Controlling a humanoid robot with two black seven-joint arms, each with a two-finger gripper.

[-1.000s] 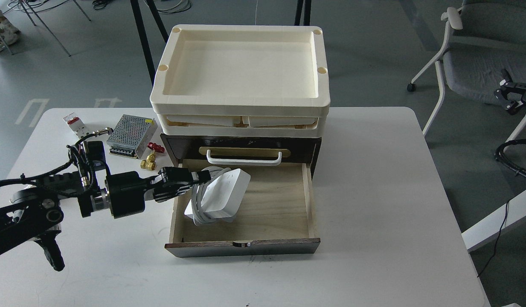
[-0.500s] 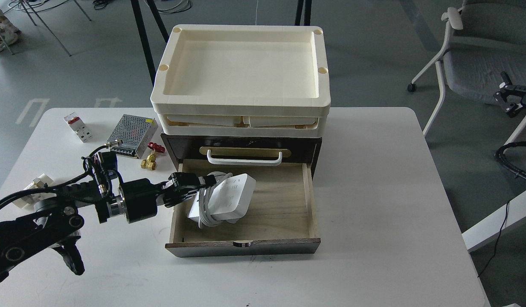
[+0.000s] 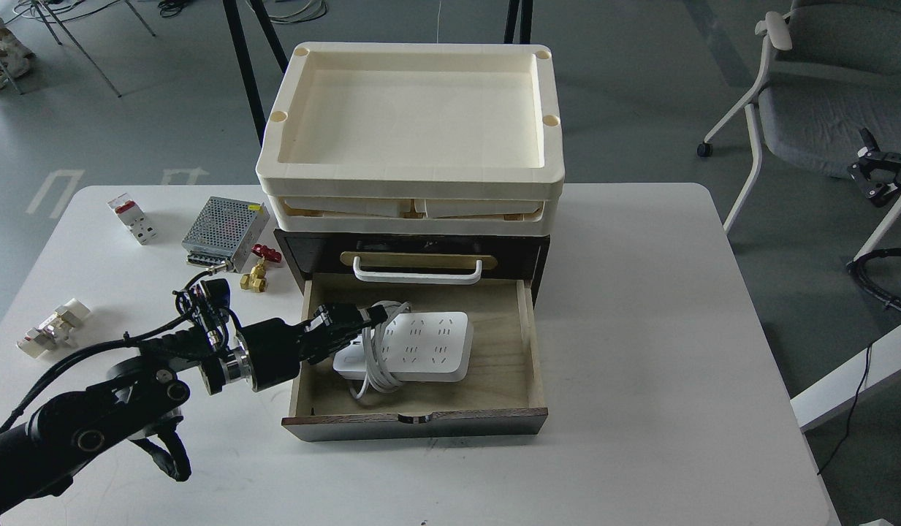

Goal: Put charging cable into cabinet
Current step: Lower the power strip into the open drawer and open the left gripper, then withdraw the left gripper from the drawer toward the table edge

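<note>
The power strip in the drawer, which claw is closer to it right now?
Left. The left claw is at the power strip, on its left end inside the open drawer. The right claw is far off at the view's right edge, beyond the table.

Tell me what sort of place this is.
Probably a robotics lab or workshop: a white table on a grey floor, a wheeled office chair, loose floor cables, and electrical parts like a perforated metal power supply.
</note>
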